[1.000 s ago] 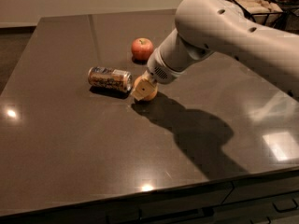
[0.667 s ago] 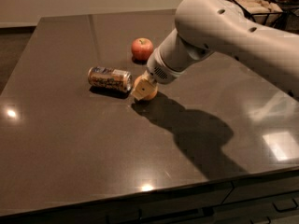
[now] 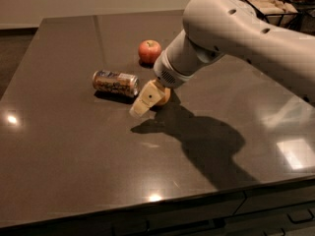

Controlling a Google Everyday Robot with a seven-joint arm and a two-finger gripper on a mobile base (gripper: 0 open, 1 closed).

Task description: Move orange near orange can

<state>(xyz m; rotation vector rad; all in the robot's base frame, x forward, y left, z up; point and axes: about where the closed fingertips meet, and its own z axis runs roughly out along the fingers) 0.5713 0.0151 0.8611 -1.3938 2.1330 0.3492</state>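
The orange can (image 3: 115, 82) lies on its side on the dark table (image 3: 74, 146), left of centre. My gripper (image 3: 144, 103) is low over the table just right of the can's right end. The orange (image 3: 165, 97) shows only as a small orange patch behind the gripper's beige end, close to the can. Most of the orange is hidden by the gripper and the wrist. The large white arm (image 3: 231, 38) reaches in from the upper right.
A reddish apple (image 3: 149, 51) stands behind the can and the gripper. A black wire basket (image 3: 268, 4) with goods is at the far right corner. The table's front edge runs along the bottom, with drawers below.
The gripper's beige end now reaches slightly further down and left, toward the table's front. The can and the apple have not moved.
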